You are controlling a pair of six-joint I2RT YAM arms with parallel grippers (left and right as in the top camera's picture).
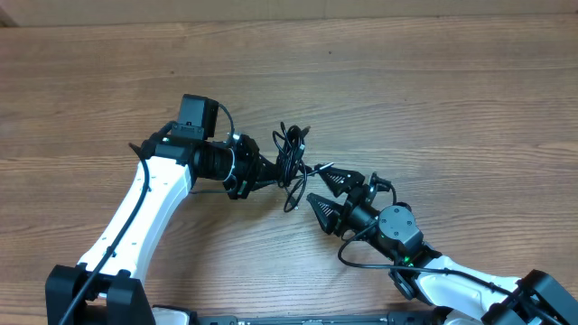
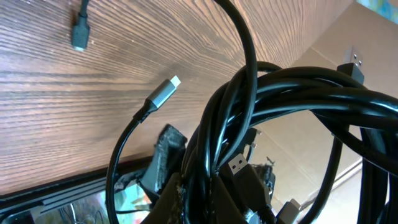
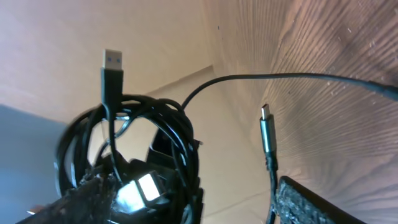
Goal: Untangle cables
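Black cables (image 1: 289, 155) tangled near the middle of the wooden worktop (image 1: 452, 90), between my two pincers.
My left pincer (image 1: 274, 171) is clamped tight on the looped bundle. A strand with a silver-tipped plug (image 2: 163, 93) trails loose over the wood. Just beside the bundle's right side, my right pincer (image 1: 313, 182) has its jaws spread wide and grips nothing.

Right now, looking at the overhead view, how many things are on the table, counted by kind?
cable bundle: 1
grippers: 2, with the left gripper shut on the bundle and the right gripper open beside it
Total: 3
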